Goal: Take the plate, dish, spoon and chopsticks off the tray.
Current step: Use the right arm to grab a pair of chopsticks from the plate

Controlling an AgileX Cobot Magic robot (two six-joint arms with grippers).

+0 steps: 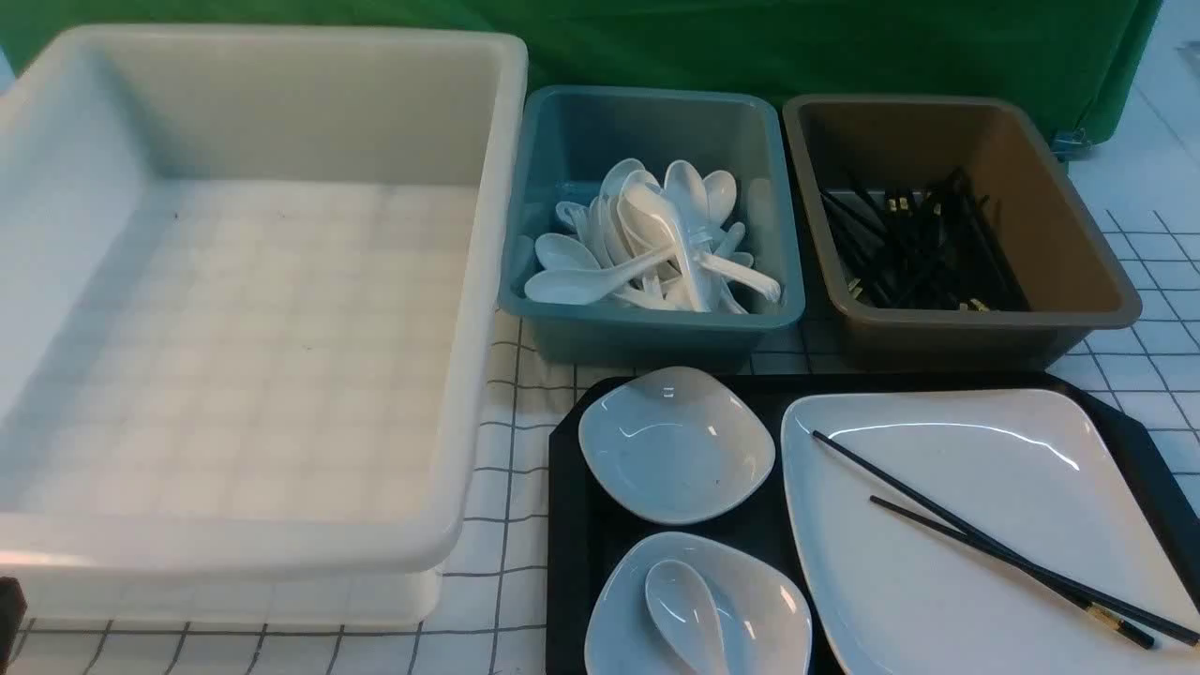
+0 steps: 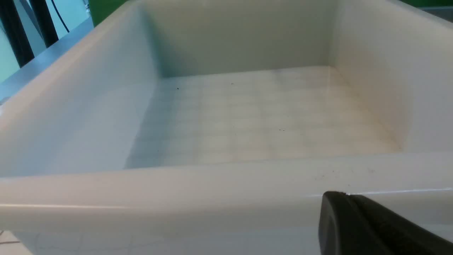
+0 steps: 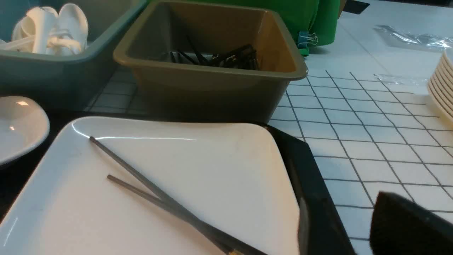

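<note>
Since the chopsticks [image 1: 937,511] lie loose across the plate [image 1: 1012,450], I'd guess they go first; left gripper [image 2: 348,219] pressed together by the white tub [image 2: 177,198], right gripper [image 3: 407,226] can't tell.

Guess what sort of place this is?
Probably a staged canteen dish-return station, not a real kitchen: a teal bin of spoons, a brown bin of chopsticks, a white tub beside the loaded tray, and a green cloth backdrop.
</note>
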